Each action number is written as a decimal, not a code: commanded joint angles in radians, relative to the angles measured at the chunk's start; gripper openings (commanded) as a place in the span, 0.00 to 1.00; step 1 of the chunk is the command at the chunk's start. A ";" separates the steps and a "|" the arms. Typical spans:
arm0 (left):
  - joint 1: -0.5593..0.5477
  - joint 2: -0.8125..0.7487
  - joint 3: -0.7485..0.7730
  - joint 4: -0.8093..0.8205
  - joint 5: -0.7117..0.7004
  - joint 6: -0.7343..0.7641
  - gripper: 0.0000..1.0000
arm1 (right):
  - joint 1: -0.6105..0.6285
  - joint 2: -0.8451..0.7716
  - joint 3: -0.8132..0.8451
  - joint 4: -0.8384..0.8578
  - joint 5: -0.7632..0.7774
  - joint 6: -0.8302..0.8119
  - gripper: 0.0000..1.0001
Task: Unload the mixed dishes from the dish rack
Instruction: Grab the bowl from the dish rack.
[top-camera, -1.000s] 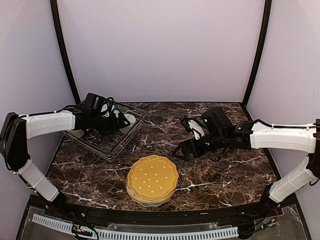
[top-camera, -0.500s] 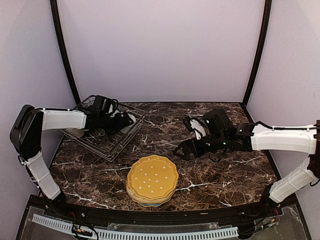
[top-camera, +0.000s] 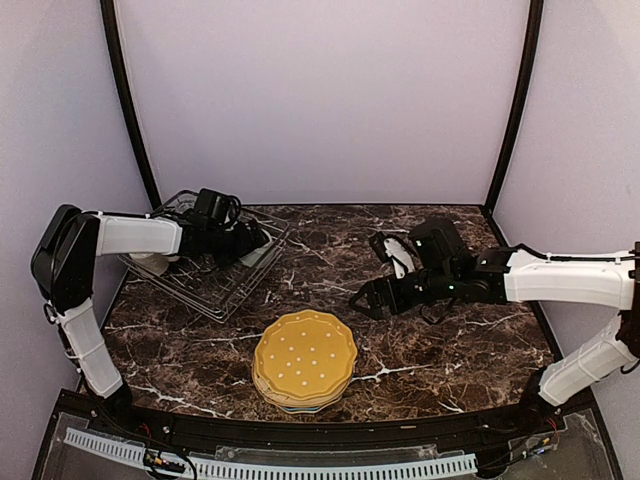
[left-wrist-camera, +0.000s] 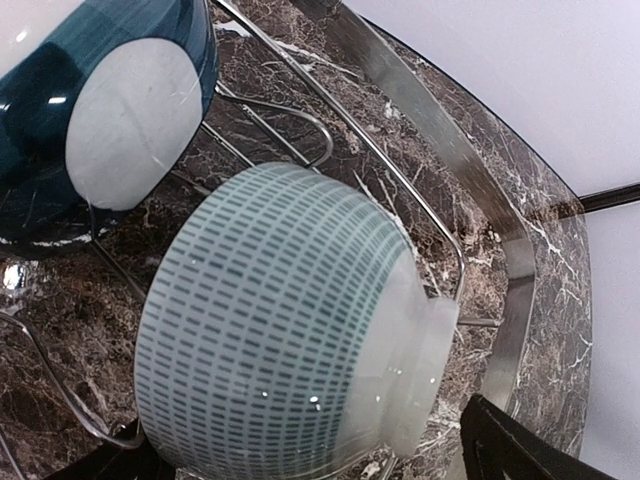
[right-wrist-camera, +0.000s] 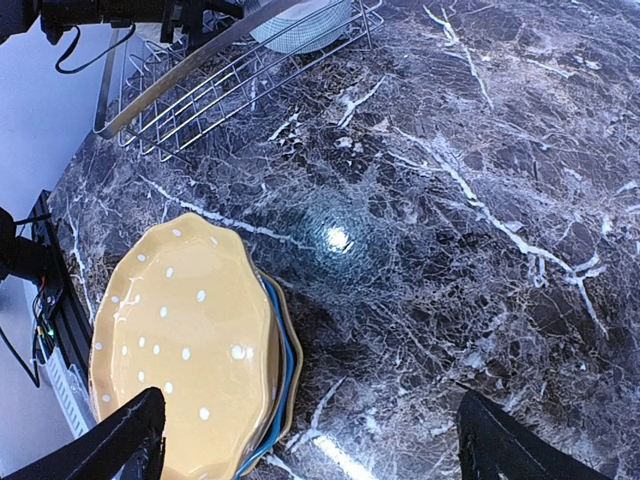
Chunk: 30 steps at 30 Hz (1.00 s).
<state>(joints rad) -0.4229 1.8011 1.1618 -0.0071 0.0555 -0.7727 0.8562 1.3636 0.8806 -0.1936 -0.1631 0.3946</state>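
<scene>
The wire dish rack (top-camera: 215, 290) stands at the back left of the marble table. My left gripper (top-camera: 248, 240) reaches into it. In the left wrist view a white bowl with teal dashes (left-wrist-camera: 290, 330) lies on its side in the rack (left-wrist-camera: 430, 110), and a dark blue mug (left-wrist-camera: 90, 90) lies behind it. The left gripper (left-wrist-camera: 300, 465) is open, with its fingers on either side of the bowl's lower part. My right gripper (top-camera: 370, 272) is open and empty above the table (right-wrist-camera: 310, 440). The scalloped plates are stacked with the yellow one (top-camera: 305, 372) on top.
The plate stack (right-wrist-camera: 180, 340) sits at the front middle, left of the right gripper. The rack (right-wrist-camera: 200, 90) and the bowl (right-wrist-camera: 300, 25) show at the top of the right wrist view. A pale dish (top-camera: 150, 263) lies in the rack under the left arm.
My left gripper has moved right, further into the rack and towards the bowl. The right gripper has not moved and stays open.
</scene>
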 joint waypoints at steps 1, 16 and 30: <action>-0.005 0.015 0.024 -0.004 -0.084 0.002 0.98 | -0.007 0.010 -0.008 0.036 -0.006 0.011 0.99; -0.011 0.007 0.036 -0.018 -0.132 0.051 0.65 | -0.015 0.026 -0.004 0.027 -0.015 0.015 0.99; -0.011 -0.119 0.010 -0.041 -0.136 0.079 0.47 | -0.016 0.026 -0.007 0.050 -0.029 0.026 0.99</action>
<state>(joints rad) -0.4419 1.7844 1.1843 -0.0376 -0.0551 -0.7105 0.8478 1.3888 0.8768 -0.1791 -0.1837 0.4053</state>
